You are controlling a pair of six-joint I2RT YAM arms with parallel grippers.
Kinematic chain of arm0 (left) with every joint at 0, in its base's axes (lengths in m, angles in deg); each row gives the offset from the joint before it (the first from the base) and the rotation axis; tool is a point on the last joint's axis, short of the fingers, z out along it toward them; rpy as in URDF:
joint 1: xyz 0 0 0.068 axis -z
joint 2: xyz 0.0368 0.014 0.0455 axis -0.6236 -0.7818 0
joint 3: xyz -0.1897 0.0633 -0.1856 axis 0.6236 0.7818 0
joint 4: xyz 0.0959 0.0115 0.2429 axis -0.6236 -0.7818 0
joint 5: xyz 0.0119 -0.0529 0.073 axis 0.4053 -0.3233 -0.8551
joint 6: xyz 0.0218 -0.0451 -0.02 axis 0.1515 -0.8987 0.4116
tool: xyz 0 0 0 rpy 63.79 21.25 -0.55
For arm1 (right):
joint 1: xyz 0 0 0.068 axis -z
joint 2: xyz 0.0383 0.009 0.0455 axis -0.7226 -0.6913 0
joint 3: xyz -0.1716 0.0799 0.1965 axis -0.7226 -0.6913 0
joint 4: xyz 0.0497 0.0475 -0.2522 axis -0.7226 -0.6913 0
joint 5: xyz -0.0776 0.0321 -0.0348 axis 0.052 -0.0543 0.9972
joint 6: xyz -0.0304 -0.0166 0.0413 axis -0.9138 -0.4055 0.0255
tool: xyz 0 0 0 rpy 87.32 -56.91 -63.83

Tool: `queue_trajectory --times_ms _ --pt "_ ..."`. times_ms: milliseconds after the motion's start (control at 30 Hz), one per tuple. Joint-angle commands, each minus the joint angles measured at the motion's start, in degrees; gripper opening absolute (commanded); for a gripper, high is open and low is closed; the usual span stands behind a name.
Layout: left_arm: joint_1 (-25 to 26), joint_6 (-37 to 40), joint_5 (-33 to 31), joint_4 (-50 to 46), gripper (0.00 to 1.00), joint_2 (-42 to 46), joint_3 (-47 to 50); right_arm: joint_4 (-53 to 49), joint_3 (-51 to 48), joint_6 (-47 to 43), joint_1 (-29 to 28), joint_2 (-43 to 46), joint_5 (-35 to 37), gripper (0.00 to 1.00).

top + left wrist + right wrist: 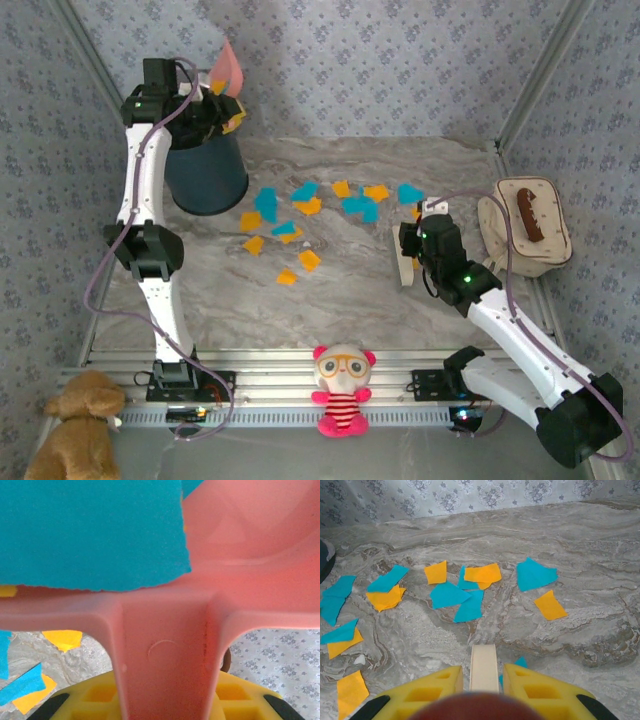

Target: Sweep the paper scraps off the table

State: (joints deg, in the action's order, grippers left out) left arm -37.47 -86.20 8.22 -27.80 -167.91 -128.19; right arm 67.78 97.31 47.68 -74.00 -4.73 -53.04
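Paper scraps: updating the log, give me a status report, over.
Left gripper shut on pink dustpan, held up by the bin. Right gripper shut on a cream handle. Paper scraps scattered across the table. A small white bit among them.

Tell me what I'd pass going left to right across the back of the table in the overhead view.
dark blue bin → paper scraps → beige bag

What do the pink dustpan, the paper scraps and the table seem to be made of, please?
Pink dustpan: smooth, glossy plastic, judging by its round moulding mark. Paper scraps: thin matte paper, flat with ragged edges. Table: marble-look grey veining; stone or printed laminate, cannot tell.
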Motion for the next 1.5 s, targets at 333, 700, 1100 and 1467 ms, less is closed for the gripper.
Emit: queue_trajectory --times_ms 333,700,1100,1467 --pt "-1.02 -12.83 -1.17 17.79 0.00 6.73 14.13 0.21 -0.95 1.18 -0.02 1.09 -0.32 0.00" --pt "-1.02 -22.65 -2.87 30.75 0.00 12.01 23.83 0.75 -1.44 1.36 -0.07 1.05 -0.39 0.00" --pt "-1.01 -39.57 -3.48 52.00 0.00 16.13 38.23 1.09 -1.63 1.41 -0.13 1.02 -0.52 0.00" --pt "-0.91 -50.78 -3.30 65.29 0.00 18.29 44.95 1.57 -2.32 1.45 -0.11 0.93 -0.40 0.00"
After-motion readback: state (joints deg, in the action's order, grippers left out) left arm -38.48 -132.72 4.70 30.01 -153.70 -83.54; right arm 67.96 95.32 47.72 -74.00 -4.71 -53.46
